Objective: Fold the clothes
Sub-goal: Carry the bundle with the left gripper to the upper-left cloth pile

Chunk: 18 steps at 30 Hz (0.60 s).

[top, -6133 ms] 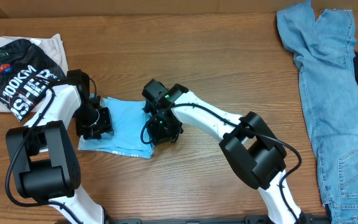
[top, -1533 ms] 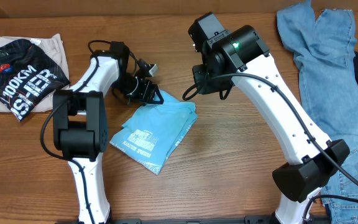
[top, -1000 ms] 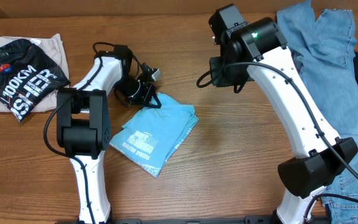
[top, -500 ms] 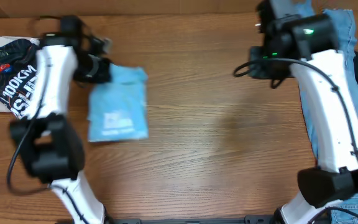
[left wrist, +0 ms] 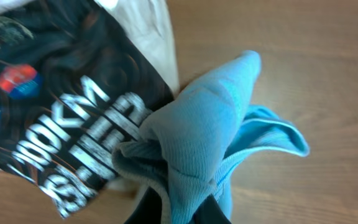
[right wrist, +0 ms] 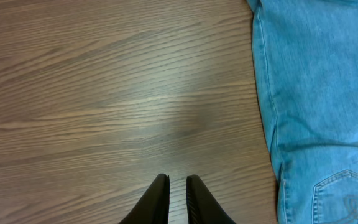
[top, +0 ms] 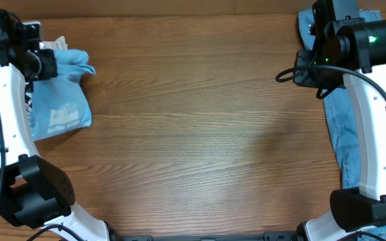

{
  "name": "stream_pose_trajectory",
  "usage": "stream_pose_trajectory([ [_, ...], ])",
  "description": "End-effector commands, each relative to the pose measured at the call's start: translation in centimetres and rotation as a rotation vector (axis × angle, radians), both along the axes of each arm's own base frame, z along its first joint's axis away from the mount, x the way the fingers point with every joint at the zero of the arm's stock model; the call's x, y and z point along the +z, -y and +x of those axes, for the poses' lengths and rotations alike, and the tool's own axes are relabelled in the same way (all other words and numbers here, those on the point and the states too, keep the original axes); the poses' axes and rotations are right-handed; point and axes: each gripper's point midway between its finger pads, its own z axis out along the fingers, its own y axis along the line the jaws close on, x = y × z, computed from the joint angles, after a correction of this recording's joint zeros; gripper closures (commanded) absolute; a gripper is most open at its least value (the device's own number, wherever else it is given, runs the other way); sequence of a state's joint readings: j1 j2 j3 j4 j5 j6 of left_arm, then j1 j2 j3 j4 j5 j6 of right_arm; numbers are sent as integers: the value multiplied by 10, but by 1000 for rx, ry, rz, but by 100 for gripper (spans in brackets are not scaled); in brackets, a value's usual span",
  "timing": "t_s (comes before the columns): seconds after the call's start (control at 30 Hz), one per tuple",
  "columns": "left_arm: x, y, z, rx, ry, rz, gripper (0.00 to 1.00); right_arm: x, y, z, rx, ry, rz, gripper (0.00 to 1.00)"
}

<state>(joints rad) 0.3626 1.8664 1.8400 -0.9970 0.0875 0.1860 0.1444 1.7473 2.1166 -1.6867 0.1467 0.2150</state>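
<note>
Sky-blue T-shirt (top: 60,107) pinched in left end effector (left wrist: 176,205).

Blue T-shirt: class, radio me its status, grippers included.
Left gripper shut on folded blue T-shirt, over black printed shirt. Right gripper shut, empty, beside jeans. Nothing blocking.

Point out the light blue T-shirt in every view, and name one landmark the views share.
Overhead: the light blue T-shirt is at the far left, its bunched top in the left gripper.
Left wrist: centre of the picture, bunched, running down to the bottom edge, with the black lettered shirt to its left.
Right wrist: not in it.
Shared landmark: the wooden table, seen in all three.
</note>
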Motion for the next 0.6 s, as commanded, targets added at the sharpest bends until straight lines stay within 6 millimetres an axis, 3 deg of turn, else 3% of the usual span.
stream_pose_trajectory([
  [0.0, 22, -11, 10, 16, 84, 44, 94, 17, 2, -4, 1, 53, -3, 86],
  [0.17, 40, -31, 26, 52, 188, 89, 96, 17, 2, -4, -1, 51, 3, 86],
  [0.37, 55, -68, 28, 150, 275, 100, 96, 16, -1, -4, 3, 50, 16, 86],
  [0.47, 54, -94, 28, 192, 305, 117, 96, 16, -1, -4, 5, 49, 20, 86],
  [0.57, 41, -113, 30, 215, 303, 113, 96, 16, -2, -4, 6, 49, 23, 86],
])
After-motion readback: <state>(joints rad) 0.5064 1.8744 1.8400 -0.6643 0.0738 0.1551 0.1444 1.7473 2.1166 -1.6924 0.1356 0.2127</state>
